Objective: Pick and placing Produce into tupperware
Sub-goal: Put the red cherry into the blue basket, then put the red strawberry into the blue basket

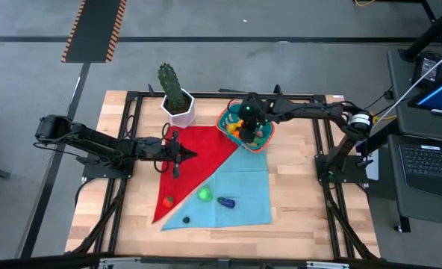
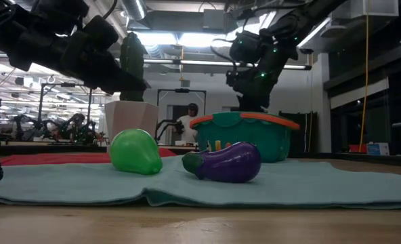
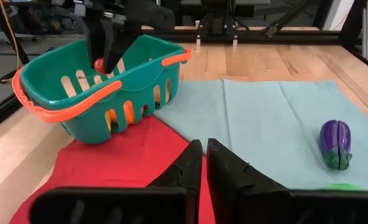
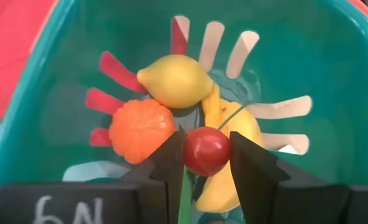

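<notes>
A pale wooden table (image 1: 296,187) carries a red cloth (image 1: 198,161) and a light-blue cloth (image 1: 240,187). At its far side, the right gripper (image 4: 207,163) hangs inside the teal slotted plastic tub with an orange rim (image 1: 228,118), fingers clamped on a small red round toy fruit (image 4: 206,150) above a yellow lemon (image 4: 174,79) and an orange ribbed fruit (image 4: 140,129). The left gripper (image 3: 204,163), fingers together, hovers over the red cloth. A green pear (image 2: 135,151) and purple eggplant (image 2: 226,163) lie on the blue cloth.

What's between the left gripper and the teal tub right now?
Only bare red cloth between the left gripper and the tub, per the left wrist view; the purple eggplant lies off to one side.
</notes>
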